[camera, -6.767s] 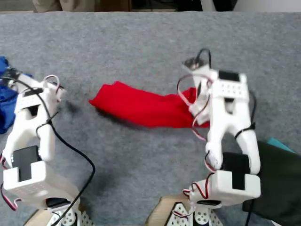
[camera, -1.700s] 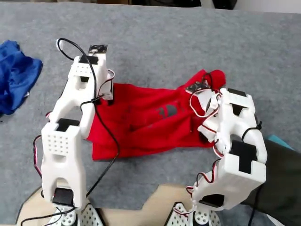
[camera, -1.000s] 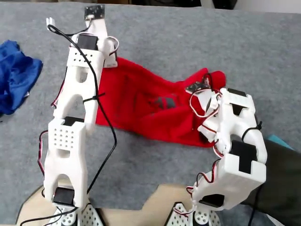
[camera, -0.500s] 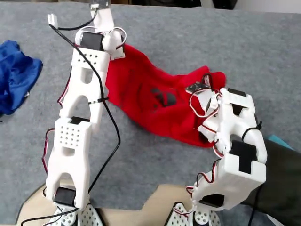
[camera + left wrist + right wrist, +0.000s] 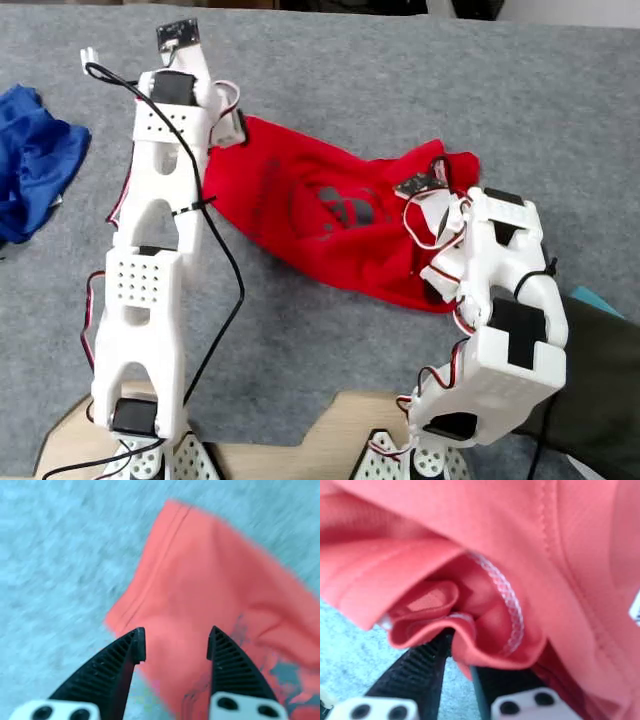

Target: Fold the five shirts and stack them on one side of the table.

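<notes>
A red shirt (image 5: 330,215) lies spread slantwise across the middle of the grey table. My left gripper (image 5: 226,126) hovers at the shirt's far left corner. In the left wrist view this gripper (image 5: 176,641) is open, with the red shirt (image 5: 220,590) corner below its fingertips and nothing between them. My right gripper (image 5: 432,190) is at the shirt's bunched right end. The right wrist view shows it (image 5: 460,652) shut on a thick fold of the red shirt (image 5: 520,555), hem stitching visible.
A crumpled blue shirt (image 5: 35,165) lies at the left edge of the table. A dark shirt (image 5: 600,380) over something teal (image 5: 590,300) sits at the near right, beside the right arm's base. Bare grey table (image 5: 400,80) stretches along the far side.
The left arm dragged the shirt's left corner toward the far side, stretching the cloth out, then shifted slightly left and nearer; the corner now lies on the table. The right arm came down and shifted slightly, then stayed still.
</notes>
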Robot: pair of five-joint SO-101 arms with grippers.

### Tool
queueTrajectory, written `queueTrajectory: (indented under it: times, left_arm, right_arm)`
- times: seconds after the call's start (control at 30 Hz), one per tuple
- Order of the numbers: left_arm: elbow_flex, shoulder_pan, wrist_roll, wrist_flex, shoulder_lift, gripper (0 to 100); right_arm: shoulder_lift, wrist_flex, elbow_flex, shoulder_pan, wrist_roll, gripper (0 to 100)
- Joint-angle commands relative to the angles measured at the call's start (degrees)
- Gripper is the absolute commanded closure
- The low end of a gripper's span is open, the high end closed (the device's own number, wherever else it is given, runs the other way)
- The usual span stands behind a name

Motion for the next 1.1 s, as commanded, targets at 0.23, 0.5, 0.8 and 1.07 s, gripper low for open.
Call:
queueTrajectory:
  times: [0.23, 0.5, 0.8, 1.07]
  left_arm:
    - [19.6, 0.8, -15.5, 2.5, -10.9, 84]
    - [38.7, -17.8, -15.7, -6.2, -15.8, 87]
    - [58.2, -23.6, -18.7, -17.6, -14.5, 90]
    - [77.3, -20.0, -33.5, -11.3, -16.7, 98]
  right_arm:
    - [0.2, -2.4, -0.1, 1.5, -0.8, 99.1]
    - [0.6, -3.3, -0.4, 1.3, -3.6, 99.1]
    - [0.6, -4.0, -0.4, 1.1, -8.2, 99.1]
    - [0.6, -3.7, -0.4, 1.3, -9.0, 99.1]
